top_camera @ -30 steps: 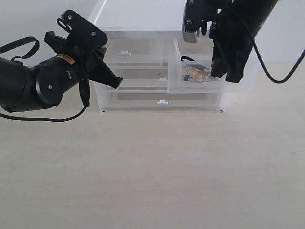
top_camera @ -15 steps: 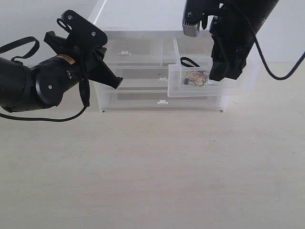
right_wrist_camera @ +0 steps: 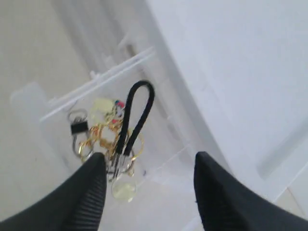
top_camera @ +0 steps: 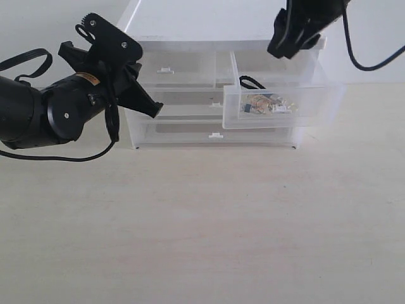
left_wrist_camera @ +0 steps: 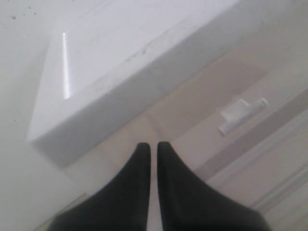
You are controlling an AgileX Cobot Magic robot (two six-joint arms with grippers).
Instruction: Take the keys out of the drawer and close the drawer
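Note:
The drawer (top_camera: 297,117), clear plastic, stands pulled out of the white cabinet (top_camera: 190,63) on its right side. The keys (top_camera: 259,103) lie inside it: gold rings and small charms on a black cord loop (top_camera: 250,81). My right gripper (top_camera: 288,38) hangs above the drawer near the cabinet's top, partly cut off by the picture's edge. In the right wrist view that right gripper (right_wrist_camera: 150,159) is open and empty, with the keys (right_wrist_camera: 108,137) and cord loop (right_wrist_camera: 138,108) just beyond one finger. My left gripper (top_camera: 142,95) is shut and empty beside the cabinet's left end.
The cabinet has a left-hand half-width drawer (top_camera: 177,71) and wide drawers (top_camera: 215,130) below, all pushed in. In the left wrist view, a white tab handle (left_wrist_camera: 240,113) and the cabinet's top (left_wrist_camera: 120,72) lie beyond my left gripper (left_wrist_camera: 153,144). The pale tabletop (top_camera: 209,221) spreads in front.
My right gripper has opened and risen from the drawer's front to above the cabinet. The drawer settled slightly, still pulled out with the keys inside. The left arm has not moved.

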